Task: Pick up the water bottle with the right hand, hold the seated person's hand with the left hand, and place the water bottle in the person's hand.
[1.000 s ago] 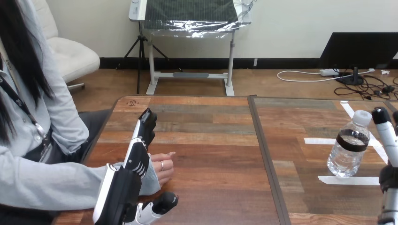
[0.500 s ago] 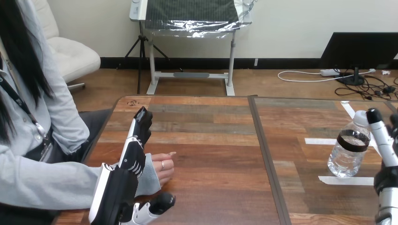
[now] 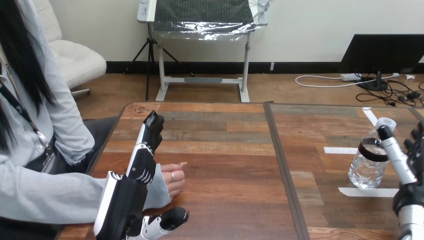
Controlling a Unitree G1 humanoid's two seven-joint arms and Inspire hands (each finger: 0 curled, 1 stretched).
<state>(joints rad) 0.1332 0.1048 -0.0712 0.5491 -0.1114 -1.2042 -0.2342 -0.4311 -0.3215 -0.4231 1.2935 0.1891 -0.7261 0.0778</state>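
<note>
A clear water bottle [image 3: 365,169] with a white cap and a dark label band stands upright at the table's right. My right hand [image 3: 409,197] is at the right edge, open. Its thumb [image 3: 395,155] rises straight in front of the bottle's right side, and its fingers [image 3: 416,142] are apart further right. I cannot tell whether it touches the bottle. The person's hand [image 3: 174,179] rests on the table at the left. My left hand [image 3: 125,200] is open above the person's wrist, its straight fingers [image 3: 149,132] pointing away and its thumb [image 3: 170,219] low beside the wrist, not curled round it.
White tape strips [image 3: 367,191] lie on the table around the bottle. A dark seam [image 3: 282,160] runs between the two table tops. The person's sleeve [image 3: 50,195] reaches across the table's left edge.
My right hand has moved left toward the bottle, so its thumb now overlaps the bottle's side. My left hand has hardly moved. The person's hand stays put.
</note>
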